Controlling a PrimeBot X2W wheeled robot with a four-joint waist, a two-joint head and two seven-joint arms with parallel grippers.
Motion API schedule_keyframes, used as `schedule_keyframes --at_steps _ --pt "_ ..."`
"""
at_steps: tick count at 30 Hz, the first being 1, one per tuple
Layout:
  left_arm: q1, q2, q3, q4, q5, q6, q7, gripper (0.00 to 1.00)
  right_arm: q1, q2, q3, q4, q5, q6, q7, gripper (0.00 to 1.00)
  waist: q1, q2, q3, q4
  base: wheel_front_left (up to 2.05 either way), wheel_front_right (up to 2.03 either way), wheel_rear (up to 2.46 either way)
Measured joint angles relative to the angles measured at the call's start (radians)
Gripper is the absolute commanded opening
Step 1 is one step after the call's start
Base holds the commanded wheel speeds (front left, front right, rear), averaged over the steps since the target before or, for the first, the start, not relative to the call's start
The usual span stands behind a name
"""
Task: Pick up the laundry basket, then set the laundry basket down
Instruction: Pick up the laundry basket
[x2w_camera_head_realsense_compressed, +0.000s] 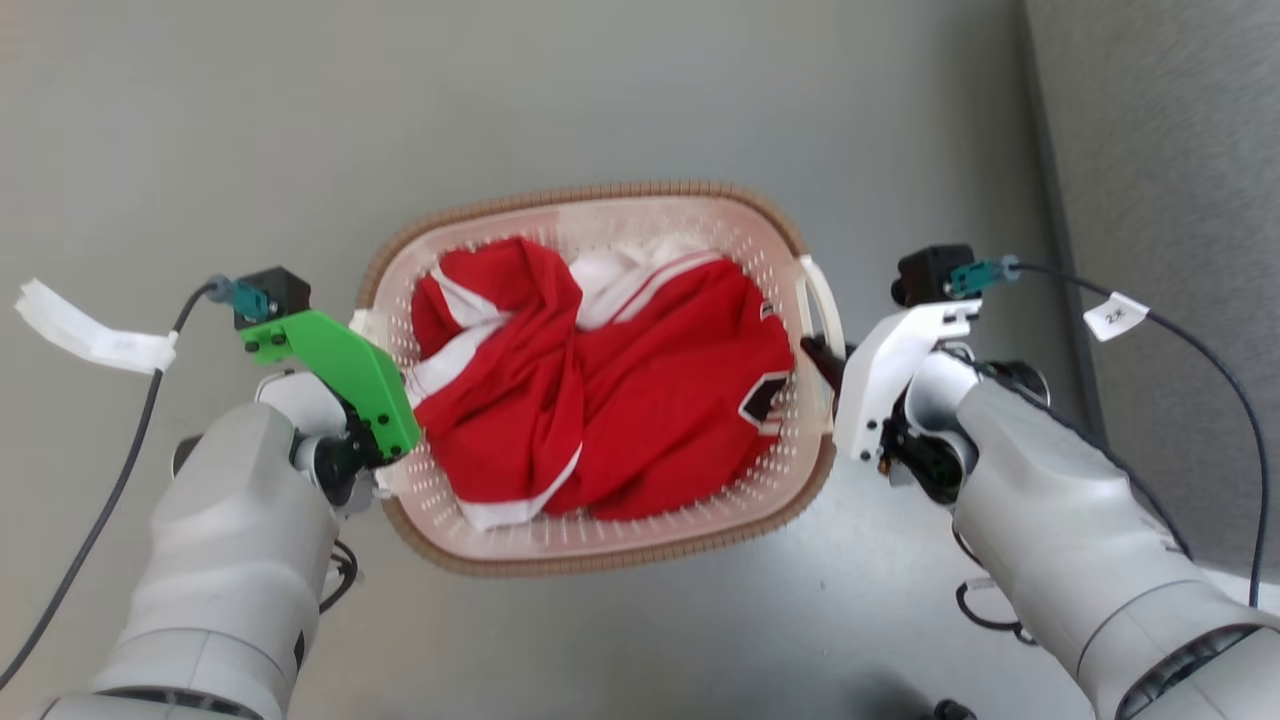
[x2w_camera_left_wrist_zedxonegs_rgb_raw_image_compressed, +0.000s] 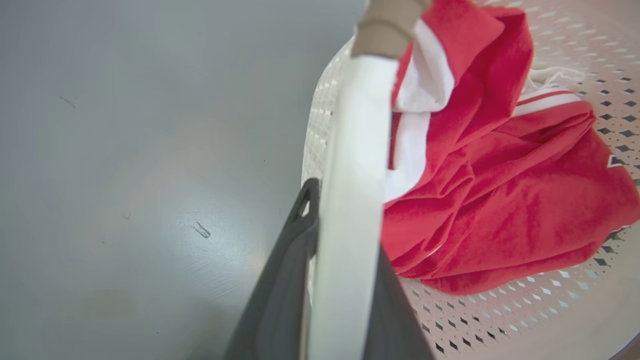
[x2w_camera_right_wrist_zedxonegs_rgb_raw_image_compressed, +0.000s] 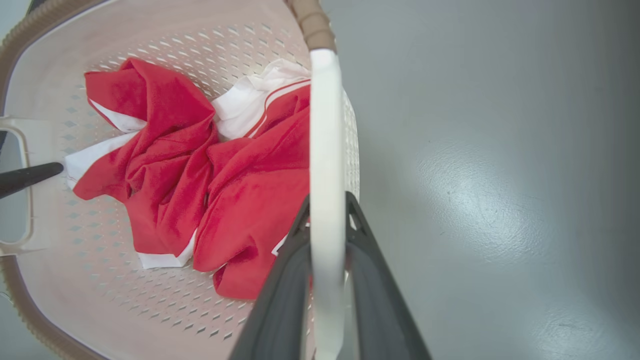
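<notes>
You had little to place this room by, but it looked like a plain indoor lab or test space more than a lived-in home. All round the laundry basket (x2w_camera_head_realsense_compressed: 600, 215) lay a smooth grey floor (x2w_camera_head_realsense_compressed: 640, 100) with a soft sheen, and a small scuff (x2w_camera_left_wrist_zedxonegs_rgb_raw_image_compressed: 202, 230) marked it beside the basket. Right of the basket ran a darker, rough-textured grey strip (x2w_camera_head_realsense_compressed: 1160, 200), carpet or wall you could not tell

Bare grey floor (x2w_camera_head_realsense_compressed: 600, 80) is lying open all around the laundry basket (x2w_camera_head_realsense_compressed: 620, 190), while red clothing (x2w_camera_head_realsense_compressed: 640, 400) is filling its inside.
</notes>
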Motion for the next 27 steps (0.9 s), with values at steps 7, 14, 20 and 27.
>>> schedule_keyframes --at_steps 7,14,20,27 --pt "0.029 0.000 -0.001 0.013 -0.019 0.000 0.044 0.00 0.029 0.002 0.010 0.008 0.049 0.000 0.073 0.00 0.0000 0.0000 -0.088 -0.012 0.00 0.00 0.00" --pt "0.062 0.000 0.000 0.024 -0.058 0.000 0.083 0.00 0.033 0.003 0.026 0.017 0.076 0.000 0.128 0.00 0.0000 0.0000 -0.183 -0.025 0.00 0.00 0.00" --pt "0.085 0.000 0.000 0.030 -0.066 0.000 0.115 0.00 0.051 0.006 0.030 0.026 0.103 0.000 0.169 0.00 0.0000 0.0000 -0.247 -0.036 0.00 0.00 0.00" --pt "0.102 0.000 0.003 0.032 -0.070 0.000 0.145 0.00 0.055 0.007 0.031 0.038 0.130 0.000 0.206 0.00 0.0000 0.0000 -0.314 -0.046 0.00 0.00 0.00"
